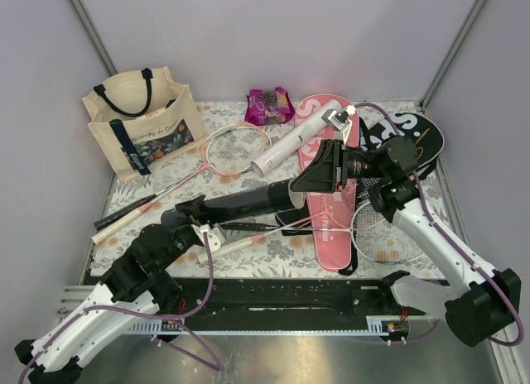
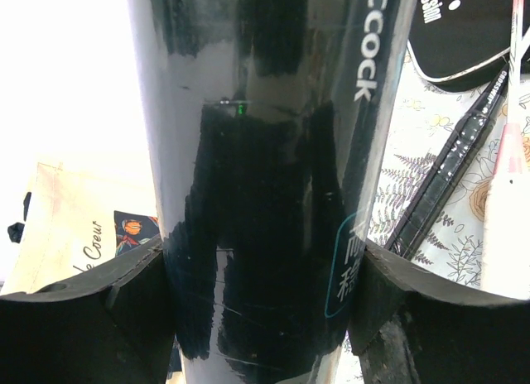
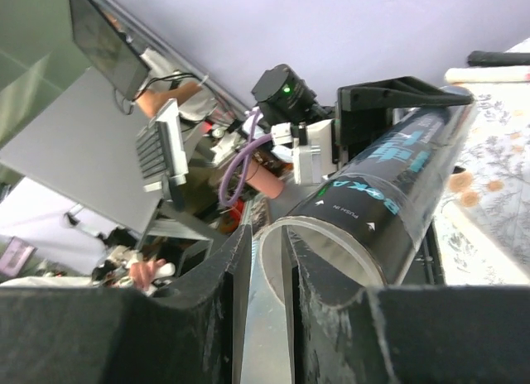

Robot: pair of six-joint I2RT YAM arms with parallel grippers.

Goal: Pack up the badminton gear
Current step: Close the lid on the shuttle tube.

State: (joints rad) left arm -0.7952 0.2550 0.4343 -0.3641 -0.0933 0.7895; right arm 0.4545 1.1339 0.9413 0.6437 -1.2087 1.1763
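Top external view: my left gripper (image 1: 189,212) clamps the black tube (image 1: 248,202) over the table (image 1: 281,250); my right gripper (image 1: 308,184), arm bent leftward, straddles its open rim, jaws narrow; whether it grips, I cannot tell.

Black tube (image 2: 265,194) reads "ccock"; tote (image 2: 73,235) reads "Coeur".

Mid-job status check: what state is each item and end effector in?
black tube: held tilted, one end open
left end effector: shut on black tube
right end effector: straddling the tube rim, grip unclear
tote: upright, mouth open
white tube: lying on pink cover
pink racket: lying loose, uncovered
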